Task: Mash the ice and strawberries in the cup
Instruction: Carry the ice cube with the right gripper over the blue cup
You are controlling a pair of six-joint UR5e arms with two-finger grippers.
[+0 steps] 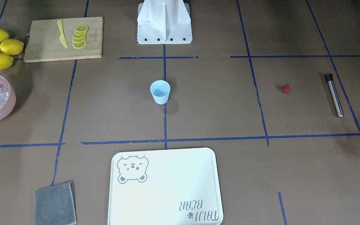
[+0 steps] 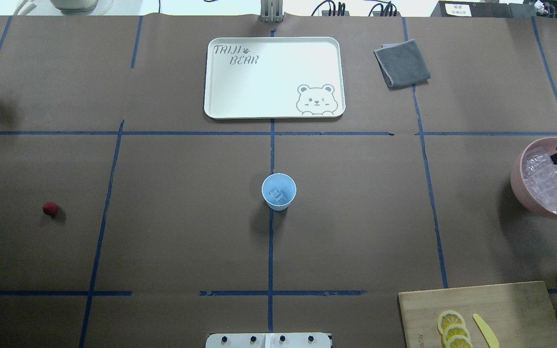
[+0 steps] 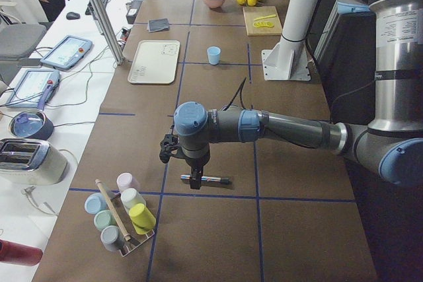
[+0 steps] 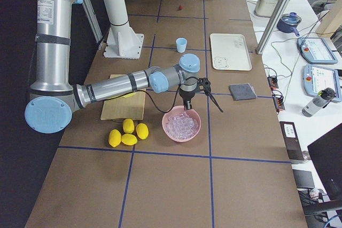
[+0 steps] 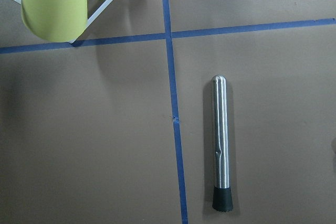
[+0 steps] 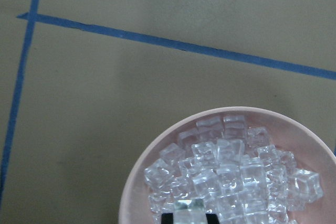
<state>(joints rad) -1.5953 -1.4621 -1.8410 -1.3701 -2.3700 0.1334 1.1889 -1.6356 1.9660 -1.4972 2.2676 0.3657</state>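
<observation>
Overhead: 1 cup (image 2: 279, 191), 1 strawberry (image 2: 50, 209), ice (image 2: 551, 186) ct unclear.

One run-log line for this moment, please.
right pincer: gripping ice cube at pink bowl | left pincer: above muddler, state unclear | cup: holds ice | strawberry: outside cup

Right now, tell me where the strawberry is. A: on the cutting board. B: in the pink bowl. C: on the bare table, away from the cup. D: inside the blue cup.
C: the strawberry lies alone on the brown table, well apart from the cup, toward the robot's left side.
</observation>
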